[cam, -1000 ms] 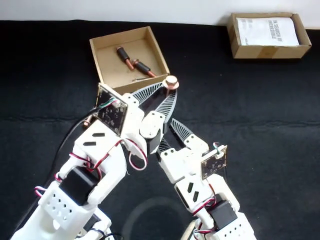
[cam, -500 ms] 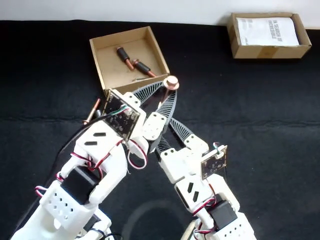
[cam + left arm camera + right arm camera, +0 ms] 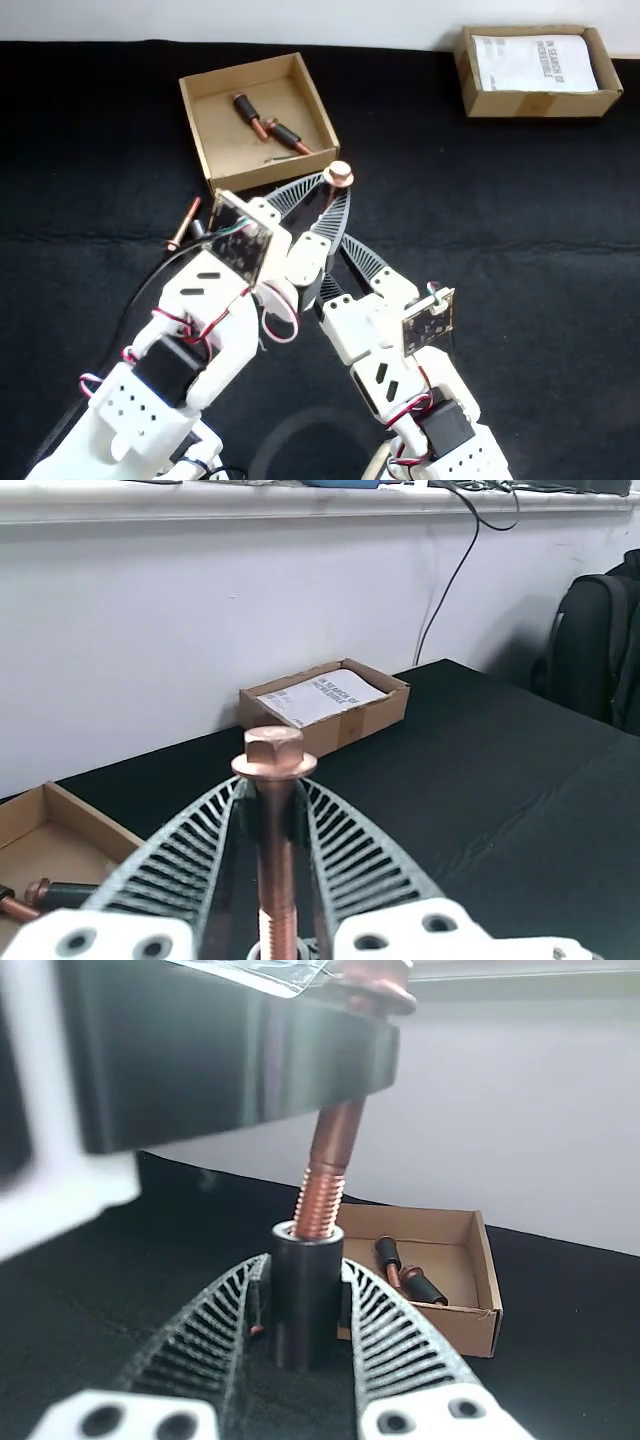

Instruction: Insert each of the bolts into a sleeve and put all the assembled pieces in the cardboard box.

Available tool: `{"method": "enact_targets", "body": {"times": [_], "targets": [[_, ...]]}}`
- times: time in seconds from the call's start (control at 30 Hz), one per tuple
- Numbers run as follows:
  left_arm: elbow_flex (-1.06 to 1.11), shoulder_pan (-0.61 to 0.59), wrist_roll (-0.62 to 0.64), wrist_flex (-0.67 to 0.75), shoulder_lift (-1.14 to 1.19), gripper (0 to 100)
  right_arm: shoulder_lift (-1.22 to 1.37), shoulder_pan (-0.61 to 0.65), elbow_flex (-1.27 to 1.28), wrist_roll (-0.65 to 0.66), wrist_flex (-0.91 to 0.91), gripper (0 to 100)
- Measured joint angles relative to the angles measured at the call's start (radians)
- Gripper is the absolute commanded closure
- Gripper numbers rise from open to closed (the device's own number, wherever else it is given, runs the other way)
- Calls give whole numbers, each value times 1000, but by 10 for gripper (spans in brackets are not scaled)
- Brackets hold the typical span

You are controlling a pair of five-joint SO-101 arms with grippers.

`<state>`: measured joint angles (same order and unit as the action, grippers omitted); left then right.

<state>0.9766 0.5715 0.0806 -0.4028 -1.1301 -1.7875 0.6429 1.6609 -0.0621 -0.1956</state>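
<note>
At the far left of the black fabric table cover [image 3: 520,250], a loose bolt [image 3: 183,222], slim and copper-coloured, is lying slantwise, seen close beside the left gripper's circuit board. Behind it the square, open cardboard box [image 3: 222,140] is showing its plain brown floor. Inside, one assembled piece [image 3: 248,110], a dark cylinder with a coppery end, is lying near a second assembled piece [image 3: 285,133] of the same make.

Just in front of the box's near corner, the left gripper [image 3: 272,800] is pinching a second bolt [image 3: 272,880] by its smooth upper shank between two grey, ribbed, lattice-like fingers [image 3: 190,850]. This bolt is standing roughly upright, with its hexagonal flanged head [image 3: 340,176] poking above the fingertips.

Beneath it the right gripper [image 3: 305,1270] is clamping a matte black tubular sleeve [image 3: 303,1300] upright between its own ribbed fingers [image 3: 400,1340]. The bolt's threaded tip is entering the sleeve's round mouth.

The left arm [image 3: 190,330] and the right arm [image 3: 390,370] are showing smooth white plastic shells with thin red and white wires looping out. At the far right, an oblong second cardboard box [image 3: 540,103] is holding a white printed sheet [image 3: 530,60].
</note>
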Motion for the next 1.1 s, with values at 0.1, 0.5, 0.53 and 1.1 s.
{"method": "enact_targets", "body": {"times": [0.1,0.5,0.53,1.1], "targets": [[37,0,3,0,-28,992,0,-12,0,0,0,991],[63,-40,5,-184,-68,799,-2,-43,0,0,0,991],[43,-40,5,-229,-69,796,-2,-43,0,0,0,991],[-345,-41,-23,-921,-133,997,-2,-175,0,2,2,991]]}}
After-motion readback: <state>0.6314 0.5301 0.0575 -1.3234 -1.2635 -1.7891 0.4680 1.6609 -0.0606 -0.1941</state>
